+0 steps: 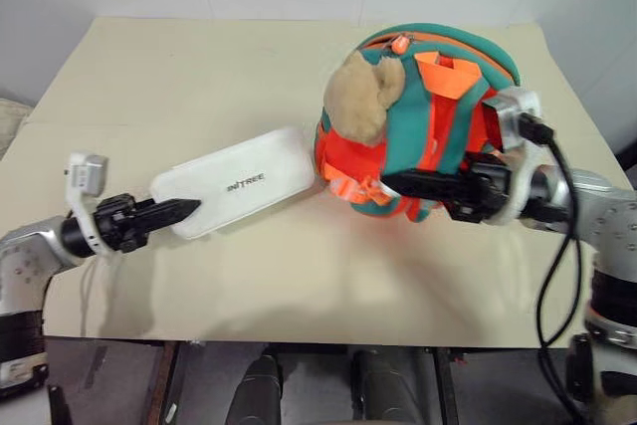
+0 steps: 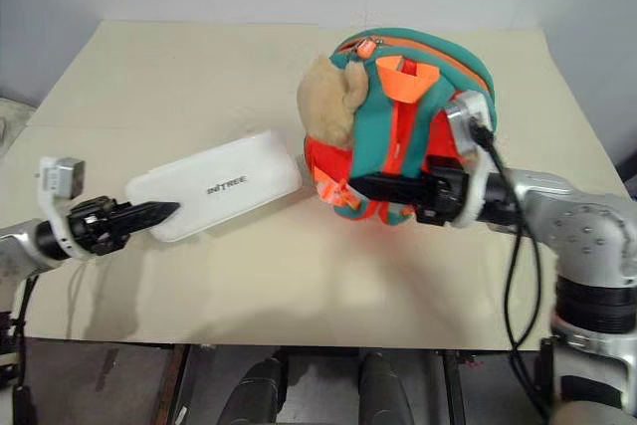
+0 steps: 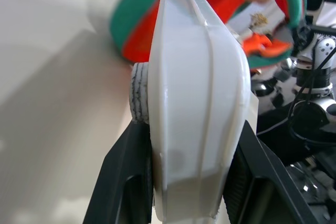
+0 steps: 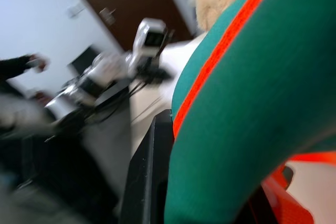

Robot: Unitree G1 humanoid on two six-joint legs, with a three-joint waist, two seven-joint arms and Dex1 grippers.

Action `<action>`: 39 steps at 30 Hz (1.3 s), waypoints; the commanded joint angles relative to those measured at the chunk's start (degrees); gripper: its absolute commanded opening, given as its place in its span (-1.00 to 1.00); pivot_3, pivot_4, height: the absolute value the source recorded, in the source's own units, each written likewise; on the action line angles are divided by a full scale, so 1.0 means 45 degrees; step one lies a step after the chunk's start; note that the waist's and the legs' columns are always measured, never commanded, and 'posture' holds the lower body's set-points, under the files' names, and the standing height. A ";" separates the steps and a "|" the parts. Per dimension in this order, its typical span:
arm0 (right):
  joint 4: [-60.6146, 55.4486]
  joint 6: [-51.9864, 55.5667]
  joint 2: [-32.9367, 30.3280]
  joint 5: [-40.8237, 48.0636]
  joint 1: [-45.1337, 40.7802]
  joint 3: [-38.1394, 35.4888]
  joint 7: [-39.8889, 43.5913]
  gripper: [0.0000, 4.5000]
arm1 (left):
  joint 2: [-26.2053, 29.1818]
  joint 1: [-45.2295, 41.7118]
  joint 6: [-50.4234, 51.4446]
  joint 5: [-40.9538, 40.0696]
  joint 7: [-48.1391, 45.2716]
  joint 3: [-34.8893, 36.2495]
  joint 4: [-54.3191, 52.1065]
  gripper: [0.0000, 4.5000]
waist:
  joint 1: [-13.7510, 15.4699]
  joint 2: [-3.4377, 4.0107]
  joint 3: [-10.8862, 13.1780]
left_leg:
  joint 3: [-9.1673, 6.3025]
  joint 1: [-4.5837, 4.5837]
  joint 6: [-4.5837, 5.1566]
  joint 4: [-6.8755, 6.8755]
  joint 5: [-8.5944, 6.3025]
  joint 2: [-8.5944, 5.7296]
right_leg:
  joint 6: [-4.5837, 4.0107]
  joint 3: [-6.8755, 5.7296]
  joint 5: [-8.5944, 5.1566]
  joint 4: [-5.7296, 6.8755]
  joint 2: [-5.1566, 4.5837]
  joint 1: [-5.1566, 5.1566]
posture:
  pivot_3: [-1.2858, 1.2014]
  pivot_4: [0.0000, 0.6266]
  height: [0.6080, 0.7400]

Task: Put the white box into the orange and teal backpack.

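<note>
Box and backpack both gripped above the table [image 1: 199, 276]
Left gripper [image 1: 184, 210] clamps the white box [image 1: 237, 184] by its near end; right gripper [image 1: 398, 184] is closed on the orange and teal backpack [image 1: 438, 116], just beside the box's far end.

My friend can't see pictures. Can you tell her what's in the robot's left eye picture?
The robot's left tool holds one end of a flat white box above a tan table. Its right tool grips the front of an orange and teal backpack with a plush toy. The box's far end nearly meets the backpack.
</note>
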 commanded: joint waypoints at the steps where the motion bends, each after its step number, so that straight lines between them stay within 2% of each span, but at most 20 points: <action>1: -0.0270 0.0607 -0.1027 0.1225 -0.0011 -0.0503 0.1105 -0.87 | 0.0217 0.0487 0.0072 -0.0908 -0.0081 0.1050 -0.1112 -0.44 | 0.0091 0.0000 0.0000 | 0.0004 0.0000 0.0001 0.0001 -0.0002 0.0000 | -0.0003 -0.0001 -0.0002 -0.0003 -0.0001 -0.0001 | 0.03 -0.52 1.00; 7: 0.0672 0.0358 -0.1840 0.0352 -0.0405 0.0165 0.2033 -0.87 | -0.0246 0.0815 0.0161 -0.1737 0.0506 0.1204 -0.2531 -0.44 | 0.0131 -0.0002 0.0000 | 0.0018 -0.0001 0.0002 0.0024 -0.0003 -0.0001 | -0.0005 -0.0001 -0.0001 -0.0007 -0.0004 0.0006 | 0.03 -0.52 1.00; 14: 0.0598 -0.0009 -0.1856 -0.0246 -0.0201 0.0595 0.2714 -0.87 | -0.0652 -0.0203 -0.0262 -0.2015 0.1123 0.0606 -0.3087 -0.44 | 0.0129 -0.0003 0.0000 | 0.0020 -0.0001 0.0002 0.0031 -0.0004 0.0000 | -0.0003 -0.0001 0.0003 -0.0006 -0.0001 0.0006 | 0.03 -0.52 1.00; 27: -0.0054 -0.0583 -0.2357 -0.1170 0.1651 0.0355 0.3370 -0.87 | -0.0807 -0.3798 -0.0951 -0.1838 0.0580 -0.0868 -0.1305 -0.44 | 0.0134 -0.0005 0.0001 | 0.0020 -0.0006 0.0007 0.0039 -0.0007 -0.0003 | 0.0015 -0.0001 0.0010 -0.0005 0.0004 0.0012 | 0.03 -0.52 1.00; 33: -0.0294 -0.0692 -0.2353 -0.1090 0.2086 0.0187 0.3181 -0.87 | -0.0852 -0.4624 -0.1140 -0.1551 0.0222 -0.1293 -0.0510 -0.44 | 0.0126 -0.0005 0.0001 | 0.0020 -0.0006 0.0009 0.0041 -0.0007 -0.0003 | 0.0017 0.0000 0.0010 -0.0003 0.0004 0.0012 | 0.03 -0.52 1.00; 39: -0.0404 -0.0689 -0.2148 -0.0940 0.2007 0.0154 0.2814 -0.87 | -0.1003 -0.4701 -0.2244 -0.0379 -0.0375 -0.2422 -0.0202 -0.44 | 0.0132 -0.0005 0.0001 | 0.0019 -0.0005 0.0008 0.0050 -0.0007 -0.0004 | 0.0020 0.0000 0.0012 -0.0001 0.0006 0.0018 | 0.03 -0.52 1.00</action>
